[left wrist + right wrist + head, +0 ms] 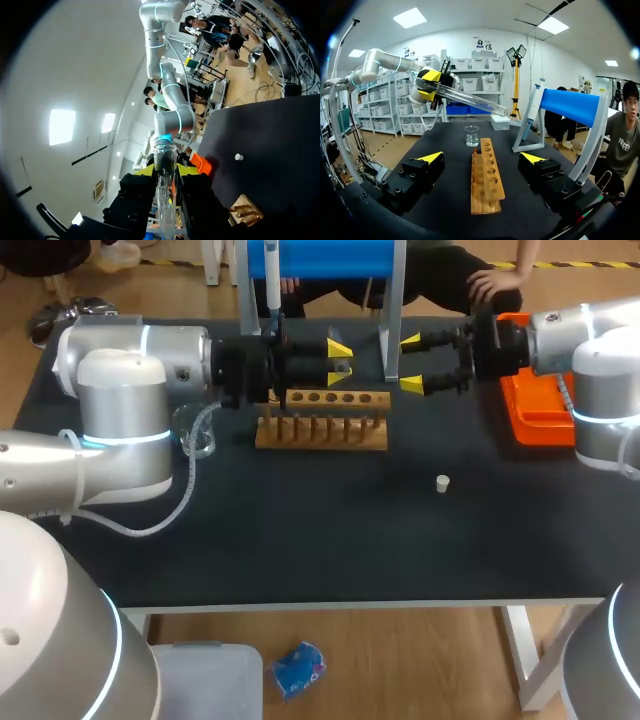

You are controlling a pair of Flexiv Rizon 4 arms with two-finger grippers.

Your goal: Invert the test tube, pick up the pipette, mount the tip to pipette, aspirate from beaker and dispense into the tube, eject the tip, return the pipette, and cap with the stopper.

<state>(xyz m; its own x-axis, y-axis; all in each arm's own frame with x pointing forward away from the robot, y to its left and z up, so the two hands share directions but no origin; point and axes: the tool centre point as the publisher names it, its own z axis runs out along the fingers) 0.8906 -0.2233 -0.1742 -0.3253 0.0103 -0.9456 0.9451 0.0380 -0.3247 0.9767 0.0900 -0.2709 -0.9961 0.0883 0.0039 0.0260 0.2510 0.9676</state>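
Nearest on the black table (330, 550), a small white stopper (442, 483) is lying alone, well apart from everything else. Behind it the wooden rack (320, 423) is standing lengthwise across the middle, with its row of holes facing up and its pegs along the near side. Off to the rack's left the glass beaker (196, 430) is standing upright, close under the left arm (130, 370).

Just past the rack's far edge the two sets of jaws are facing each other, near but apart. The left jaws are clenching the test tube (165, 190). The left wrist view shows the glass running between its fingers and jutting out ahead of them. The right wrist view shows the tube (470, 97) lying nearly level in the air, sloping slightly down away from the left jaws, above the table and touching nothing else.

The right arm (590, 350) is reaching in from the right. Its jaws are released and spread wide, with nothing between the yellow fingertips (432, 156). In its wrist view the rack is lying straight ahead of them.

An orange tray (535, 405) is sitting beside the right arm at the table's right edge. Farthest back, the blue stand (320, 258) is rising at the far edge, and the pipette (271, 275) is hanging on its left side.
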